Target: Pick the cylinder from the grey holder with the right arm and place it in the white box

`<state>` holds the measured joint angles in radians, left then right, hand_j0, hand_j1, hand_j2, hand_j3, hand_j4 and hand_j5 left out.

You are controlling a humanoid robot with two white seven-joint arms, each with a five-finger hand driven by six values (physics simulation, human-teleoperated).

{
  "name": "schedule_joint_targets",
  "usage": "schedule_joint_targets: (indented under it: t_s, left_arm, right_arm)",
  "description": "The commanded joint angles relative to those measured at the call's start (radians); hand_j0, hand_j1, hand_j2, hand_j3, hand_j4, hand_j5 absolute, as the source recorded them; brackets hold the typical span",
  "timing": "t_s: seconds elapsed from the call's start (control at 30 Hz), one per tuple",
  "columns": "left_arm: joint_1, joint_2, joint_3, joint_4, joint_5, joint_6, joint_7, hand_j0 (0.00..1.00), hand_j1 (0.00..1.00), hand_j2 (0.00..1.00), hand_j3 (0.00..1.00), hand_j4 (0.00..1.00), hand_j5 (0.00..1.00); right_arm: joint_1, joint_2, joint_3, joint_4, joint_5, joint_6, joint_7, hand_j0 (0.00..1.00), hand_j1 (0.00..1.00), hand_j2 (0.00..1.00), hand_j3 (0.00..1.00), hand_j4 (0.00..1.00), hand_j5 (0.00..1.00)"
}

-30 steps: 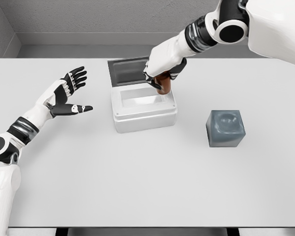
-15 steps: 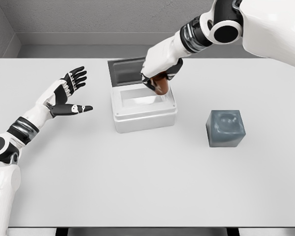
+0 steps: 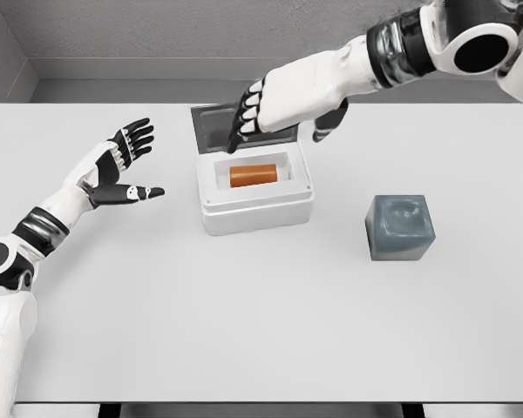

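Grey walls close off the back, and a wide pale grey table (image 3: 244,322) fills the view. Near its middle sits the white rectangular box (image 3: 255,207), its dark lid (image 3: 218,126) standing open at the far side. And there it is: the orange-brown cylinder (image 3: 254,175) lies on its side inside the box, nothing touching it. Above the box's far edge hovers the right hand (image 3: 275,109), its arm reaching in from the upper right, dark-tipped fingers (image 3: 240,131) spread and pointing down, thumb out to the side, holding nothing. Off to the right, well apart from the box, sits the dark grey cube-shaped holder (image 3: 400,227), its top dented. Over on the left, the left hand (image 3: 118,170) is raised above the table, fingers fanned wide, palm empty.
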<state>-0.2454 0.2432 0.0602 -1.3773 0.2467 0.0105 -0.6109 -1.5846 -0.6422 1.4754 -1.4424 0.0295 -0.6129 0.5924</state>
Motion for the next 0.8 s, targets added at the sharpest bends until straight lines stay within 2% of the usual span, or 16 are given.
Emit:
schedule_joint_targets:
  t_s: [0.0,0.1,0.2,0.3,0.37,0.47,0.63,0.77]
  left_arm:
    - [-0.002,-0.001,-0.006,0.000,0.006,0.000,0.000,1.00,1.00,1.00,1.00,1.00,1.00]
    - [-0.011,-0.028,-0.010,0.001,0.000,0.000,0.000,1.00,1.00,1.00,1.00,1.00,1.00]
    - [-0.031,-0.050,-0.005,0.011,-0.034,0.002,0.000,1.00,1.00,1.00,1.00,1.00,1.00]
    - [-0.067,-0.079,-0.010,0.033,-0.041,0.005,0.000,1.00,1.00,1.00,1.00,1.00,1.00]
    - [-0.123,-0.093,-0.008,0.112,-0.044,0.005,0.000,1.00,1.00,1.00,1.00,1.00,1.00]
    - [-0.146,-0.122,0.000,0.153,-0.043,0.006,0.000,1.00,1.00,1.00,1.00,1.00,1.00]
    - [-0.163,-0.133,-0.002,0.155,-0.041,0.006,0.000,1.00,1.00,1.00,1.00,1.00,1.00]
    - [-0.199,-0.148,0.001,0.202,-0.041,0.008,0.000,1.00,1.00,1.00,1.00,1.00,1.00]
  right_arm:
    - [0.000,-0.140,-0.017,-0.039,-0.118,0.002,-0.003,1.00,1.00,1.00,1.00,1.00,1.00]
    - [0.043,-0.263,-0.014,-0.038,-0.218,0.002,-0.005,1.00,1.00,1.00,1.00,1.00,1.00]
    - [0.090,-0.329,-0.018,-0.009,-0.281,0.002,-0.005,1.00,1.00,1.00,1.00,1.00,1.00]
    - [0.114,-0.341,-0.020,0.048,-0.281,0.002,-0.003,1.00,1.00,1.00,1.00,1.00,1.00]
    - [0.115,-0.344,-0.020,0.095,-0.275,0.002,-0.003,1.00,1.00,1.00,1.00,1.00,1.00]
    - [0.141,-0.344,-0.020,0.149,-0.272,0.002,-0.003,1.00,1.00,1.00,1.00,1.00,1.00]
    - [0.164,-0.335,-0.015,0.148,-0.269,0.002,-0.003,1.00,1.00,1.00,1.00,1.00,1.00]
    - [0.163,-0.332,-0.017,0.148,-0.270,0.002,-0.005,1.00,1.00,1.00,1.00,1.00,1.00]
